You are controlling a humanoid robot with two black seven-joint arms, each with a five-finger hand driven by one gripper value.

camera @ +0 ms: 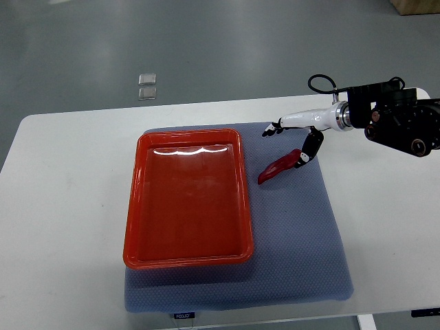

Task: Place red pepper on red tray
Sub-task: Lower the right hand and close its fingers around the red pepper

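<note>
- Fingers (272, 128) of the right hand (295, 134): upper ones extended and spread, pointing toward the tray's far right corner; the lower digit reaches down to the stem end of the red pepper (276, 168). Looks like a light pinch or contact on that end; can't confirm a firm grip from this view.
- Red pepper: just right of the red tray (137, 206), level with its upper half, on or barely above the blue mat (302, 240). Not touching the tray rim. Tip angles down-left toward the tray.
- Red tray: nothing in it, sits on the left part of the mat.
- Progress, my read: reach is done and grasp is at or near contact. Lift, carry left over the tray rim and release are all left. Pepper not yet placed.
- Left arm: not visible.
- Counts: one pepper, one tray, one mat, one white table (62, 206), one robot hand in view.
- Also two small clear square items (147, 86) on the floor beyond the tray's far edge, off the table.
</note>
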